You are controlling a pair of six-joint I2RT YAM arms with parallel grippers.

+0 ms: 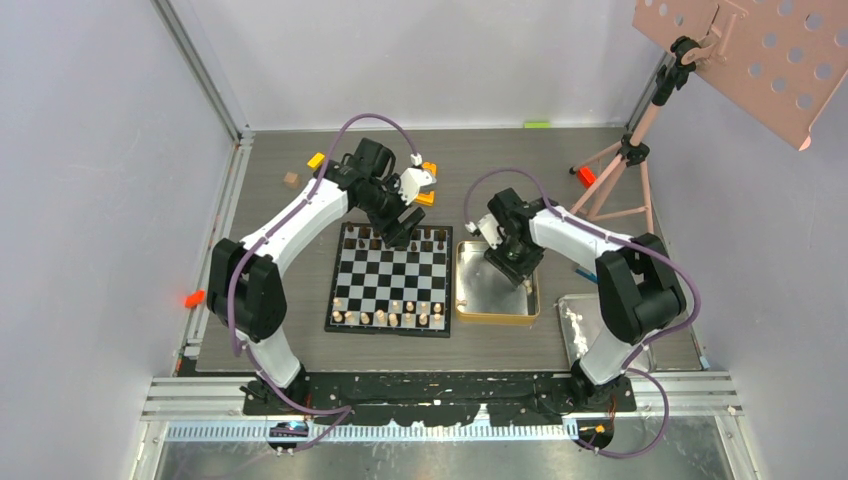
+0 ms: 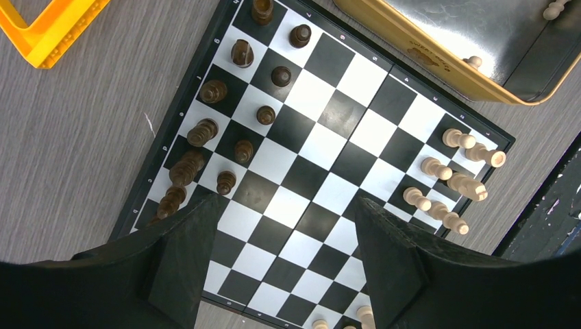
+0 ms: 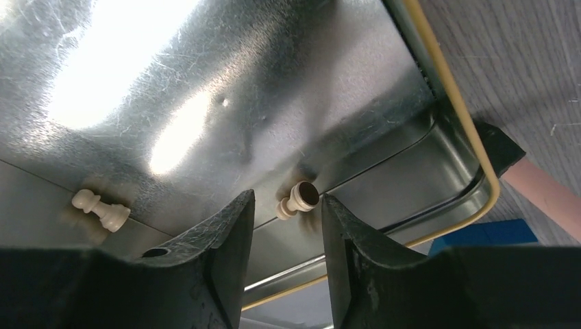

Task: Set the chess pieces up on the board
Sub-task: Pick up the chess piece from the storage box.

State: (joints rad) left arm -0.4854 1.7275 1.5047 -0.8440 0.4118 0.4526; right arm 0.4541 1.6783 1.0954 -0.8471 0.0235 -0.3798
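Board lies flat between the two arms, just left of a gold tin. Dark pieces stand in its two far rows and pale pieces in the two near rows; the middle squares are bare. Left gripper hangs above the dark side. In its wrist view the jaws are spread wide over the middle squares, holding nothing. A yellow frame lies on the table off the board's dark-side corner. Right gripper is down inside the tin, jaws apart, with a pale pawn lying on its side in the gap, close to the tin's wall — neither finger appears to touch it. A second pawn lies on the tin floor left of the fingers, well apart from the first.
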